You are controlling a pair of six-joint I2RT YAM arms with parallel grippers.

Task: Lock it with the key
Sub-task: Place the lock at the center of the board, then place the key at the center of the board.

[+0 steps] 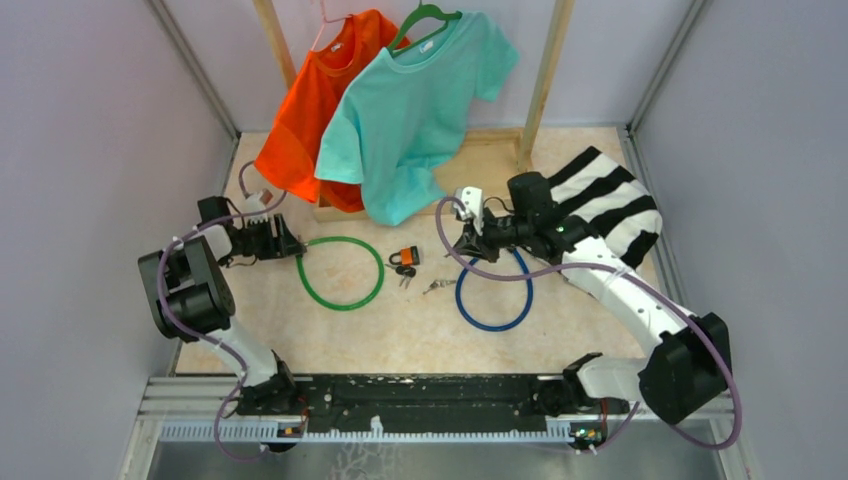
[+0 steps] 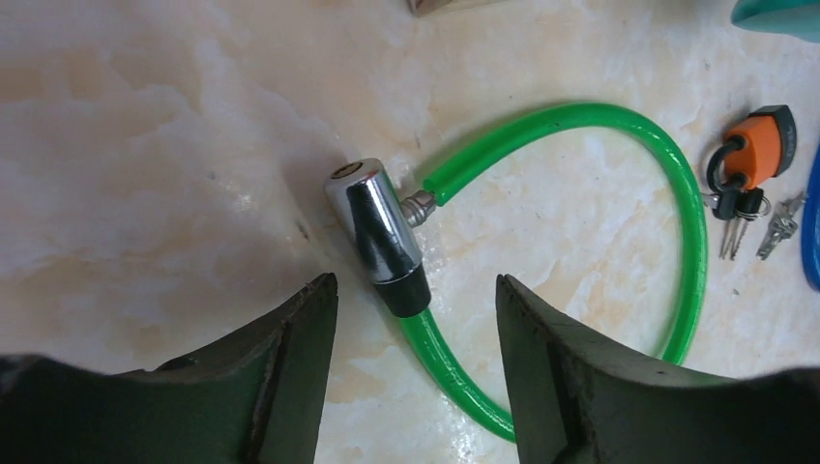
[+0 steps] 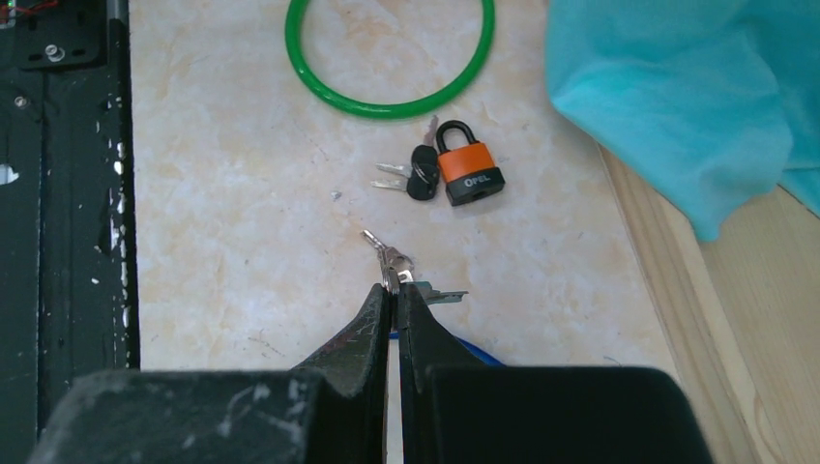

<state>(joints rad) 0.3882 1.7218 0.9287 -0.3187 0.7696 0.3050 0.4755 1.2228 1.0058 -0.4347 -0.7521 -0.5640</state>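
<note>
A green cable lock [image 1: 342, 272] lies looped on the table, and its chrome cylinder [image 2: 372, 232] sits just ahead of my left gripper [image 2: 416, 309]. That gripper is open, and the green cable runs on the table between its fingers without touching them. An orange padlock [image 3: 467, 172] with black-headed keys [image 3: 416, 179] lies mid-table. A small bunch of silver keys [image 3: 396, 263] shows right at the tips of my right gripper [image 3: 395, 290], which is shut. In the top view these keys [image 1: 437, 286] lie on the table a little apart from that gripper [image 1: 462, 252].
A blue cable loop [image 1: 495, 300] lies under the right gripper. An orange T-shirt [image 1: 310, 110] and a teal one [image 1: 415, 110] hang from a wooden rack at the back. A black-and-white striped cloth [image 1: 610, 200] lies at the right. Grey walls close both sides.
</note>
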